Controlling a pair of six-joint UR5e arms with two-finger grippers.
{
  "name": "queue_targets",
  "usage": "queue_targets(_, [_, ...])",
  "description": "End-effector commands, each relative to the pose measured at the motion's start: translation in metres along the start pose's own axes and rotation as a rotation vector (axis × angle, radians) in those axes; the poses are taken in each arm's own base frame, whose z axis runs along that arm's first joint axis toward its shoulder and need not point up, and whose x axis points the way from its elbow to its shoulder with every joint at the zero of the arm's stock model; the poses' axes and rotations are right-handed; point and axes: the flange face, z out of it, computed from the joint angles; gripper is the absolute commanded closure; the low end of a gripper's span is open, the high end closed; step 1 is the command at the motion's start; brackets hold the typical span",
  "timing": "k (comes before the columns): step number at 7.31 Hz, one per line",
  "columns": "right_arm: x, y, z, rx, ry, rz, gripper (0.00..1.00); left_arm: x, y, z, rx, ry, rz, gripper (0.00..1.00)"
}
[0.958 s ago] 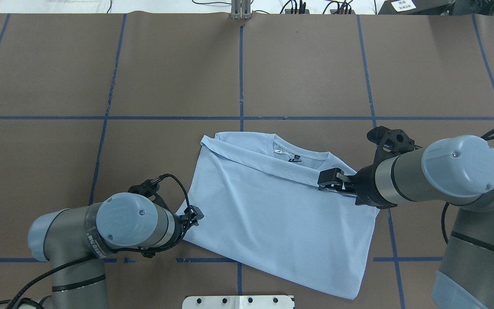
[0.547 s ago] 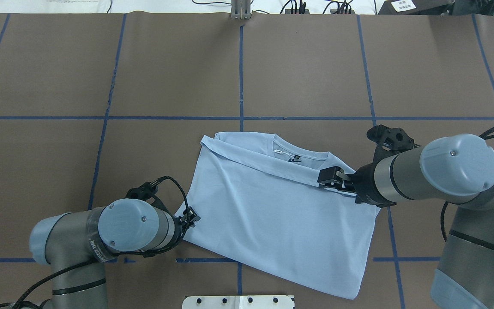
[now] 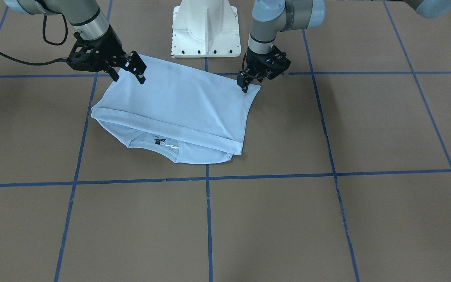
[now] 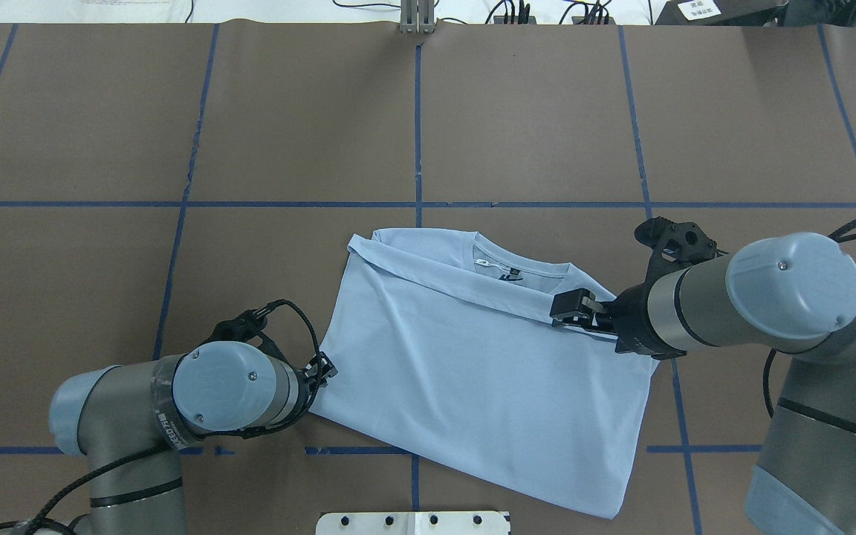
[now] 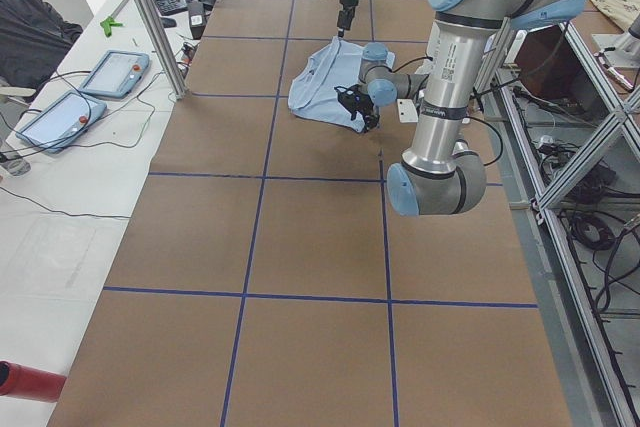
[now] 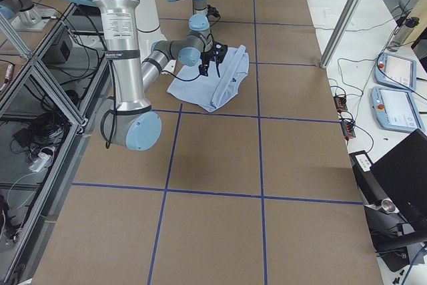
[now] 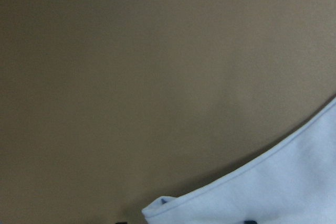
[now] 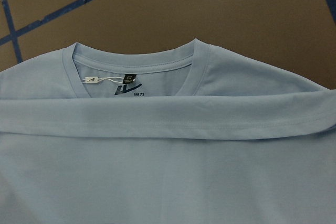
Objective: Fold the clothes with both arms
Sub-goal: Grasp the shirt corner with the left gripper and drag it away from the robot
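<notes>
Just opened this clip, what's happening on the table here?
A pale blue T-shirt is being folded by two arms on a brown table. The shirt lies flat, its hem brought up to just below the collar, whose label shows. The right pincer is open at the hem on the shirt's right side. The left pincer sits at the near left corner of the fold; whether it grips the cloth is unclear.

We held our right gripper (image 3: 129, 76) raised, jaws apart; our left gripper (image 3: 245, 84) pointed down, jaws likewise apart.
</notes>
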Motion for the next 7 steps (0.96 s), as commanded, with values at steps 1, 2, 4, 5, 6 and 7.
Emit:
queue_targets(1, [0.0006,-0.0003,0.0012,0.000,0.003,0.001,0.00,-0.0019,0.0015,0.0041,0.002,-0.009,0.001,0.25])
queue_targets(2, [0.0006,-0.0001,0.0012,-0.002,0.003,0.001,0.00,-0.0020,0.0014,0.0048,0.003,-0.011,0.001,0.27])
queue_targets(4, [0.0007,-0.0009,0.0009,0.001,0.002,0.002,0.00,-0.0020,0.0014,0.0048,0.003,-0.011,-0.002,0.36])
queue_targets(5, [0.0007,-0.0008,0.0008,0.000,0.002,0.002,0.00,-0.0020,0.0014,0.0048,0.003,-0.011,-0.002,0.48])
queue_targets(6, [0.0007,-0.0008,0.0008,0.000,0.002,0.002,0.00,-0.0017,0.0005,0.0046,0.004,-0.010,-0.003,0.60])
queue_targets(7, [0.0010,-0.0017,0.0012,0.001,0.004,0.003,0.00,-0.0007,0.0001,0.0039,0.004,-0.008,-0.004,0.70])
